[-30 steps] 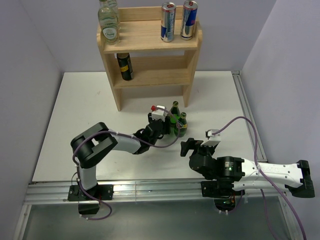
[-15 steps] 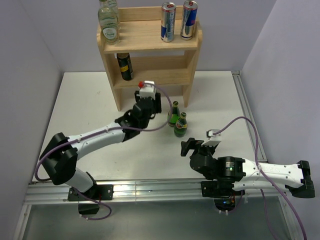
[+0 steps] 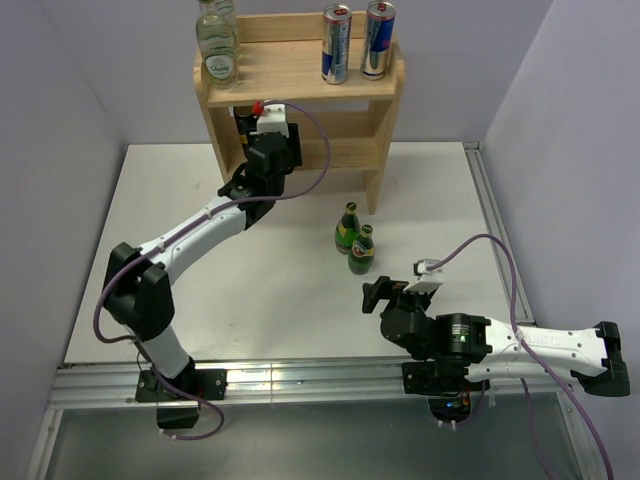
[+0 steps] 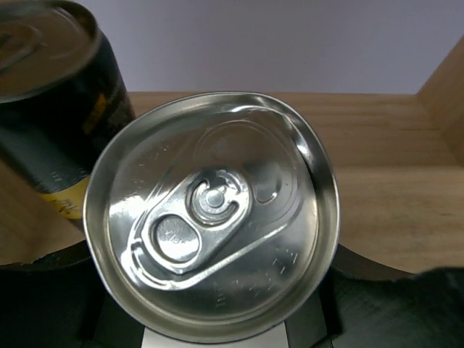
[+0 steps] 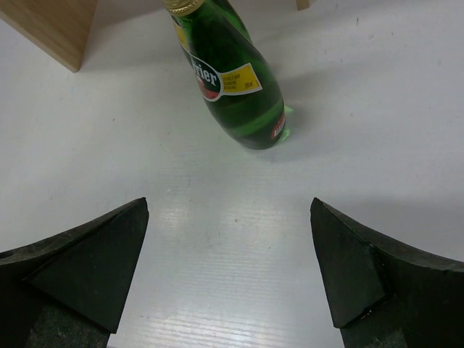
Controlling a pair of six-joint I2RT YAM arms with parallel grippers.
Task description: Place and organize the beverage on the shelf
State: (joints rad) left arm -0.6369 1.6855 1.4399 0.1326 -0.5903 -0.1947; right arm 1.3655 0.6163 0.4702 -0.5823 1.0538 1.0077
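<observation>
So on the shelf, the top tier's left end has two clear bottles standing one behind the other. Just under that, the left gripper is reaching into the middle tier near its left side panel. Its fingers are pinching a can upright. The wrist view only shows the silver lid, so the colour can't be told. It sits right beside the black-and-gold can at that tier's left end, so it looks like like is going with like, and this is probably its twin about to be set down.

Over at the top tier's right end, the two silver-and-blue cans stand side by side as a pair, which backs up the sort-by-type idea.

The two green bottles aren't shelved yet. They're upright and close together on the table, just in front of the shelf's right foot. The right gripper hangs low near the table's front edge with its fingers spread wide, holding nothing. It's pointed at the nearer bottle, so probably queued up for it.
</observation>
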